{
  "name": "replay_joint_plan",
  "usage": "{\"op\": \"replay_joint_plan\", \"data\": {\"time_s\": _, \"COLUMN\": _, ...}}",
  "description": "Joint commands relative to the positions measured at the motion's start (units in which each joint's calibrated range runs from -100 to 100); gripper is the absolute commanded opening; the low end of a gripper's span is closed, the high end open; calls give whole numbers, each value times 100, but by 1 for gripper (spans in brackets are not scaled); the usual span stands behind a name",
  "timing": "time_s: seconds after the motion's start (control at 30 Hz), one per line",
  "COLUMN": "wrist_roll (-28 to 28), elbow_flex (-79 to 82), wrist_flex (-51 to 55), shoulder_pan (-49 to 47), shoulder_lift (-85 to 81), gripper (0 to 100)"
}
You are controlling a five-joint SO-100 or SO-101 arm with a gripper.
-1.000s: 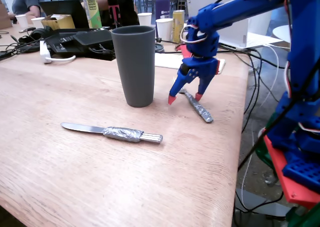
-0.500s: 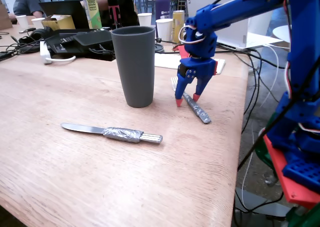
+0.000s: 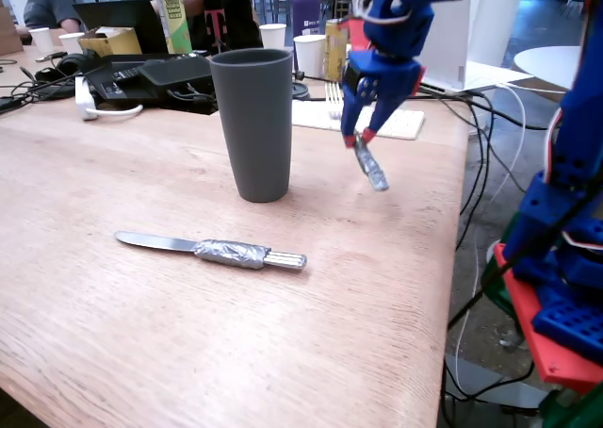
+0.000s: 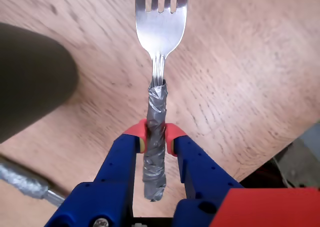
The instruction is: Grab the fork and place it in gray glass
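My blue gripper (image 3: 358,138) with red fingertips is shut on the fork (image 3: 372,171) and holds it in the air, to the right of the gray glass (image 3: 252,122) and apart from it. The fork's taped handle end hangs below the fingers, and its tines point up and away. In the wrist view the gripper (image 4: 156,137) clamps the gray taped handle, and the fork (image 4: 161,32) points its four tines away over the wooden table. The glass (image 4: 30,77) is a dark blur at the left. It stands upright on the table.
A tape-wrapped knife (image 3: 217,249) lies flat in front of the glass; it also shows in the wrist view (image 4: 25,179). White paper cups (image 3: 309,55), black gear and cables crowd the far table edge. The table's right edge (image 3: 450,258) is close to the arm's base.
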Motion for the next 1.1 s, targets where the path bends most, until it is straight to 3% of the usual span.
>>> {"op": "replay_joint_plan", "data": {"time_s": 0.0, "wrist_roll": 15, "elbow_flex": -39, "wrist_flex": -37, "shoulder_pan": -102, "shoulder_lift": -1364, "gripper": 0}}
{"op": "replay_joint_plan", "data": {"time_s": 0.27, "wrist_roll": 24, "elbow_flex": -105, "wrist_flex": -160, "shoulder_pan": -136, "shoulder_lift": -3465, "gripper": 0}}
{"op": "replay_joint_plan", "data": {"time_s": 0.43, "wrist_roll": 298, "elbow_flex": -294, "wrist_flex": -571, "shoulder_pan": -136, "shoulder_lift": -3594, "gripper": 0}}
{"op": "replay_joint_plan", "data": {"time_s": 0.53, "wrist_roll": 733, "elbow_flex": -322, "wrist_flex": -1696, "shoulder_pan": -186, "shoulder_lift": -3448, "gripper": 0}}
{"op": "replay_joint_plan", "data": {"time_s": 0.73, "wrist_roll": 757, "elbow_flex": -983, "wrist_flex": -3855, "shoulder_pan": -1709, "shoulder_lift": -1998, "gripper": 0}}
{"op": "replay_joint_plan", "data": {"time_s": 0.83, "wrist_roll": 757, "elbow_flex": -1776, "wrist_flex": -4110, "shoulder_pan": -2403, "shoulder_lift": -1449, "gripper": 0}}
{"op": "replay_joint_plan", "data": {"time_s": 1.07, "wrist_roll": 762, "elbow_flex": -1776, "wrist_flex": -4110, "shoulder_pan": -2318, "shoulder_lift": -969, "gripper": 0}}
